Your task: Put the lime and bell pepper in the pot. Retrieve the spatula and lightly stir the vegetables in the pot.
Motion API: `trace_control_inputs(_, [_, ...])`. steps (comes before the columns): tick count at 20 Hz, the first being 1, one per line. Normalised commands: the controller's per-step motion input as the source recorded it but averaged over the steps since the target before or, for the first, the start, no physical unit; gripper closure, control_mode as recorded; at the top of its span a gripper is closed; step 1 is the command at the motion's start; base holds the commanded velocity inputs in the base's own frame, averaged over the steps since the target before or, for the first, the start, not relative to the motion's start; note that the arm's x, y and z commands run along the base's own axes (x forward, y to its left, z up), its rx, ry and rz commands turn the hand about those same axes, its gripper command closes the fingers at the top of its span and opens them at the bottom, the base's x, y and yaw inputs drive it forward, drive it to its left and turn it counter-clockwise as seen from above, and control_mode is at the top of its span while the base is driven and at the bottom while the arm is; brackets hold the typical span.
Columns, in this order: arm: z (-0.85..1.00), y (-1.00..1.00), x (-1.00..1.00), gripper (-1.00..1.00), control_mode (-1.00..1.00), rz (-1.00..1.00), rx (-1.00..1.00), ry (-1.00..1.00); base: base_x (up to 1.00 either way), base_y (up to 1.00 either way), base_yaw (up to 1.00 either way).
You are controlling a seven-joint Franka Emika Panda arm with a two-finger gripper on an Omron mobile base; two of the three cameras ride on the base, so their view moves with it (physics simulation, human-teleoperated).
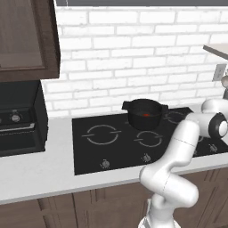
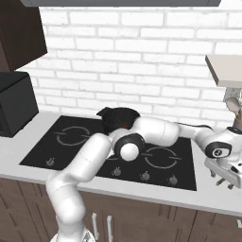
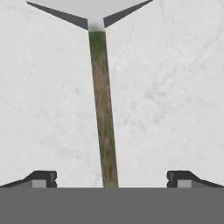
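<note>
Gripper [image 3: 111, 180] fingers stand wide apart, holding nothing, one dark tip at each lower corner of the hand view. Between them, on the pale speckled counter [image 3: 175, 96], lies the spatula [image 3: 103, 109]: a thin brownish-green handle running straight up the view to a flat pale grey head at the top edge. The handle sits midway between the two tips; whether they touch it cannot be told.

In the right base view the arm [image 2: 156, 130] reaches across the black cooktop [image 2: 71, 137] to the counter at its right end, where the hand [image 2: 222, 172] points down beside a grey holder of round-headed spoons [image 2: 233, 108] against the white brick wall [image 2: 142, 56]. The arm crosses in front of the pot [image 2: 118, 117], hiding much of it.

From the left base view, the pot [image 1: 144, 113] stands on a rear burner, with the red bell pepper [image 1: 146, 115] inside. A black microwave [image 1: 20, 118] sits at the counter's left under a dark wood cabinet [image 1: 26, 40]. No legible writing shows; the cooktop knobs [image 1: 105, 164] carry no readable marks.
</note>
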Motion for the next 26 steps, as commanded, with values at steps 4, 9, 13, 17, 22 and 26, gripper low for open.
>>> trace_control_inputs(4, [-0.25, 0.00, 0.01, -1.00, -1.00, -0.06, 0.00, 0.01, 0.00, 0.00, 0.00])
trace_control_inputs(9, [-0.17, 0.00, 0.01, 1.00, -1.00, -0.05, 0.00, 0.02, 0.00, 0.00, 0.00])
trace_control_inputs(13, [0.00, 0.00, 0.00, 1.00, -1.00, 0.00, 0.00, 0.00, 0.00, 0.00, 0.00])
trace_control_inputs(17, [0.00, 0.01, 0.00, 1.00, -1.00, 0.00, 0.00, 0.01, 0.00, 0.00, 0.00])
trace_control_inputs(22, [0.00, 0.18, 0.00, 1.00, -1.00, 0.01, 0.00, 0.01, 0.00, 0.00, 0.00])
trace_control_inputs(26, [0.05, 0.48, -0.01, 1.00, -1.00, 0.03, 0.00, -0.05, 0.00, 0.00, 0.00])
